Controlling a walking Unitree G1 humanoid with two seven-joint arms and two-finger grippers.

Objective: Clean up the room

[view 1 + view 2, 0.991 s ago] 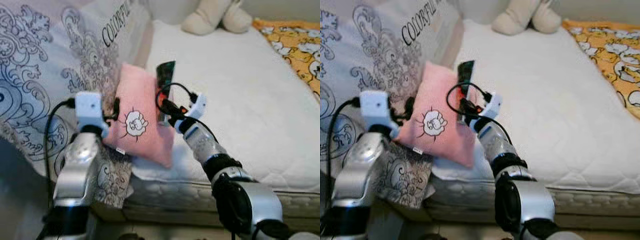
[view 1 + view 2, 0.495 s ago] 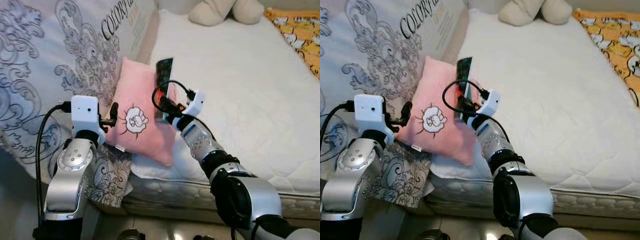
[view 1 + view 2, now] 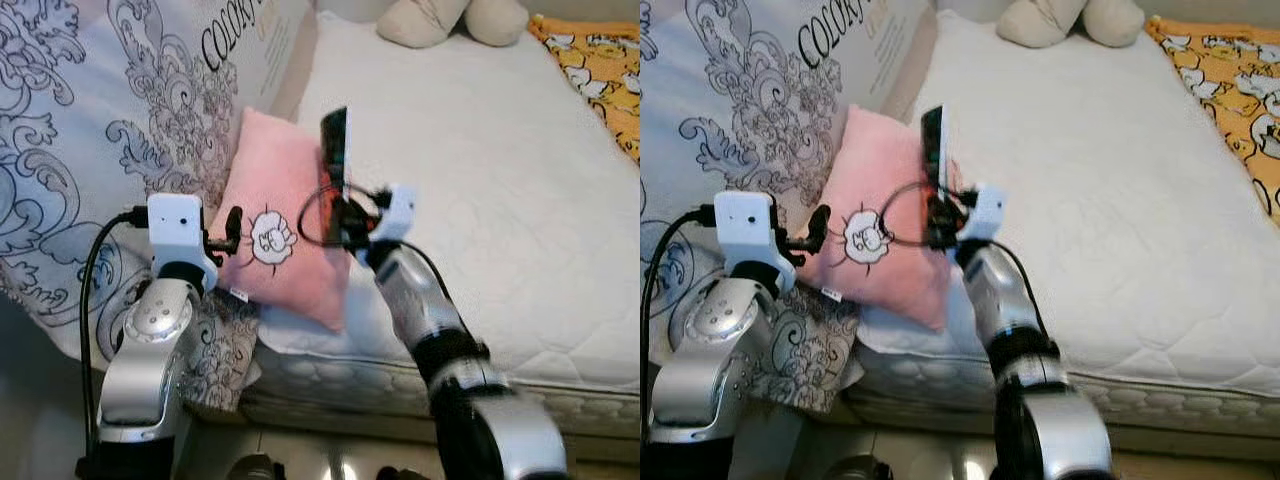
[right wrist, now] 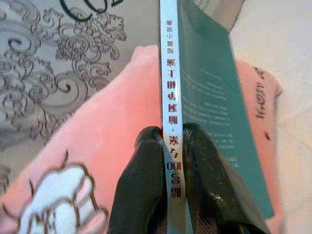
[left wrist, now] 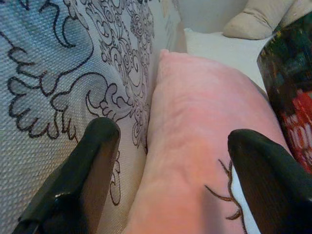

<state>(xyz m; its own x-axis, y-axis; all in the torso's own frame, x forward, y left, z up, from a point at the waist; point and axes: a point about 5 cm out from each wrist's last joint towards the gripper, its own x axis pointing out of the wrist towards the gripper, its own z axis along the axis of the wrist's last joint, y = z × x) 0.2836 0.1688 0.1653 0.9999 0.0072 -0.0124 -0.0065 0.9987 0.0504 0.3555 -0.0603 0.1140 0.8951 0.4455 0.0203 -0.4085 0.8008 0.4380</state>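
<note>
The bed (image 3: 480, 180) is seen from the head, looking forward and down, by both eye views. The pink pillow (image 5: 195, 146) ahead of the left pincer (image 5: 170, 180) is viewed closely from its wrist; the right wrist view looks along the book (image 4: 195, 97) clamped in the right pincer (image 4: 173, 141), with that pillow behind.

Pink pillow (image 3: 275, 225) up front, plain soft pink with a small white cartoon figure outlined in black. Beside it, a pale grey quilt (image 3: 90, 130) covered in dark scrolling floral linework and black lettering. The book (image 4: 204, 92) shows a teal cover and a white spine with red characters. White quilted mattress (image 3: 480, 180). Orange blanket (image 3: 600, 65) with white cartoon prints. Cream plush toy (image 3: 450, 20) at the back.
</note>
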